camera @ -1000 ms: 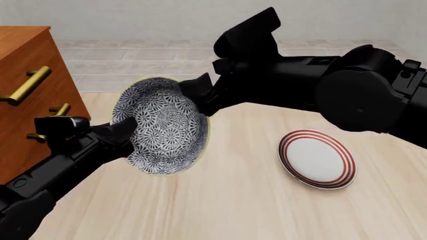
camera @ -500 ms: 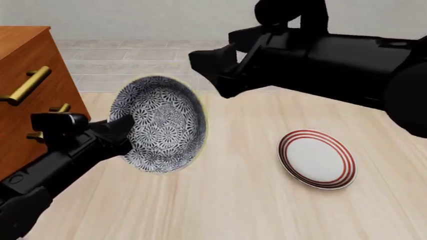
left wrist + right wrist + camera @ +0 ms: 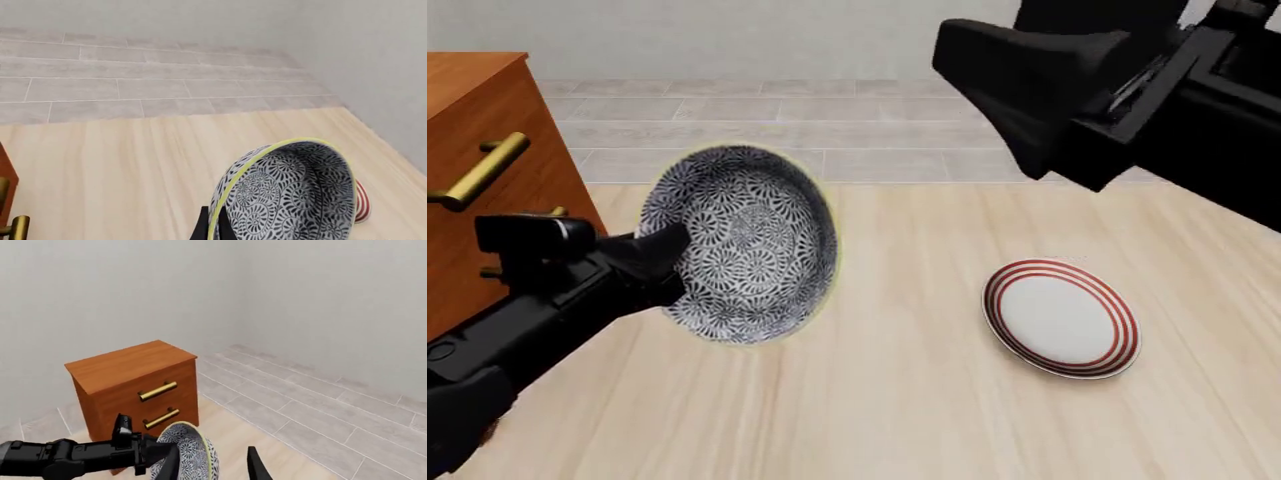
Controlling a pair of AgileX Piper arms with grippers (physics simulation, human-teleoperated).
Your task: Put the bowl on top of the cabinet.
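Bowl lifted and held on its edge, not yet on the cabinet

Left claw (image 3: 661,265) clamped on the near rim of the bowl (image 3: 743,243), with one finger inside and one behind, as far as visible; bowl tipped so that the patterned inside faces the camera, left of centre in the front view, apparently off the worktop (image 3: 894,400). Cabinet (image 3: 481,190) at the left edge of that view, just beside the bowl, its top bare where visible in the right wrist view. Right claw (image 3: 210,462) raised at the upper right of the front view, apart and empty, well away from the bowl. Plate (image 3: 1060,318) flat on the worktop at lower right, not involved. Judged done: pickup. Judged left: raising above the cabinet top, carrying over, levelling, setting down, releasing
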